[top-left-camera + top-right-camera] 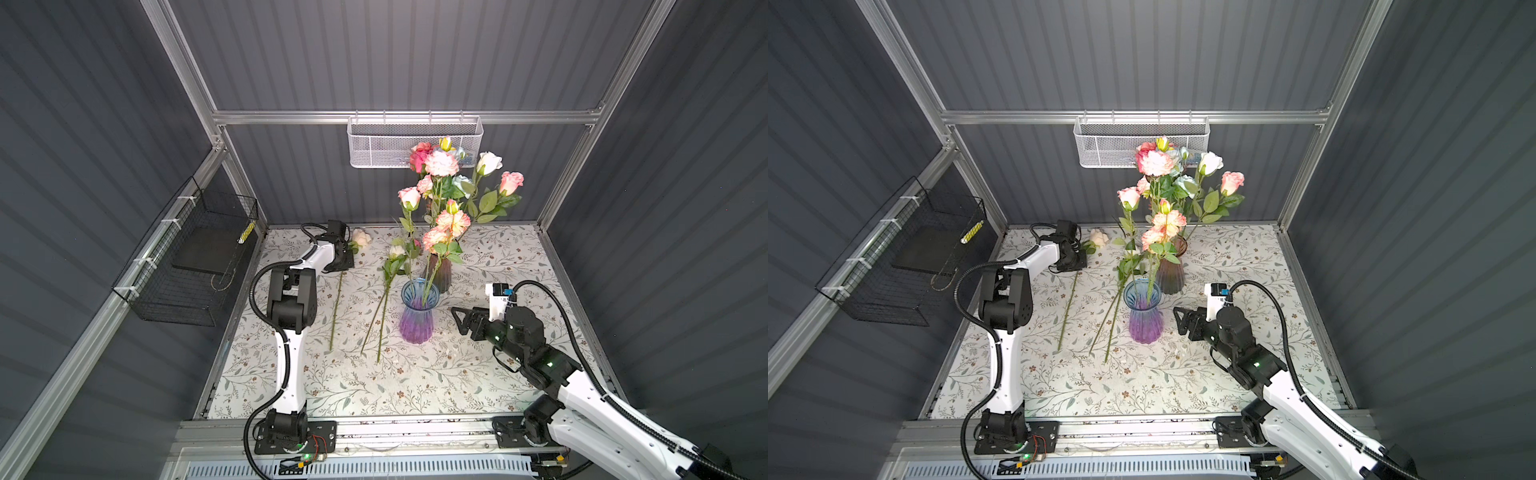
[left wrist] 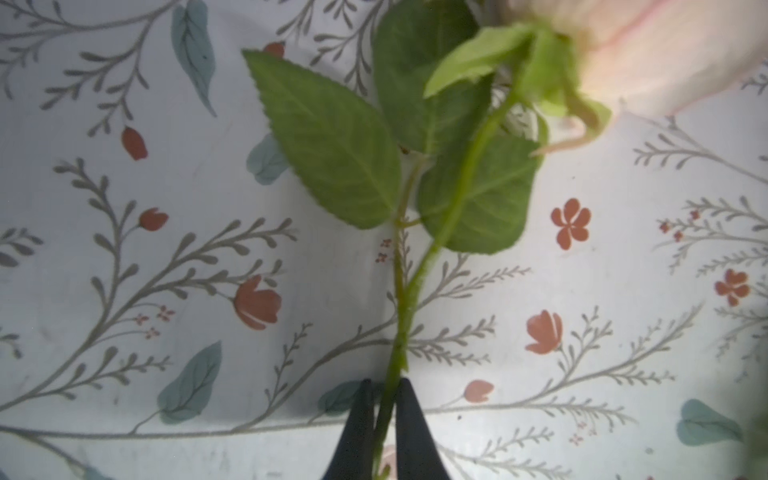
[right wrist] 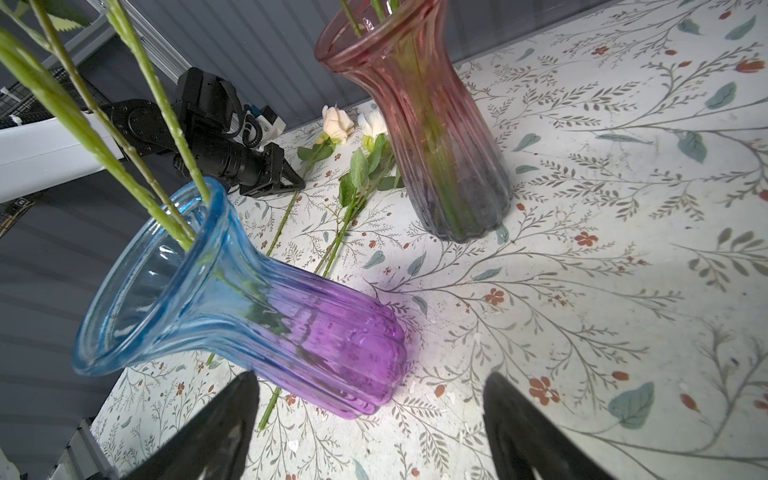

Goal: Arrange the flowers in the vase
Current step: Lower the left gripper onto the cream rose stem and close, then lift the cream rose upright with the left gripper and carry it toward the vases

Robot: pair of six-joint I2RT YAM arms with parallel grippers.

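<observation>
A cream rose [image 1: 360, 237] lies on the floral table at the back left, and my left gripper [image 1: 341, 268] is shut on its green stem [image 2: 399, 332] just below the leaves; the left wrist view shows both fingers pinching it [image 2: 384, 384]. A blue-and-purple glass vase [image 1: 419, 316] stands mid-table with three pink-bloomed stems [image 1: 446, 226] in it. My right gripper [image 1: 457, 321] hovers open just right of that vase [image 3: 249, 299], with nothing between its fingers [image 3: 370, 378]. Two more flowers [image 1: 384, 307] lie on the table left of the vase.
A dark red vase [image 1: 438, 272] behind the blue one holds a tall bunch of roses [image 1: 440, 162]. A white mesh basket [image 1: 415, 141] hangs on the back rail. A black wire basket [image 1: 187, 266] hangs on the left wall.
</observation>
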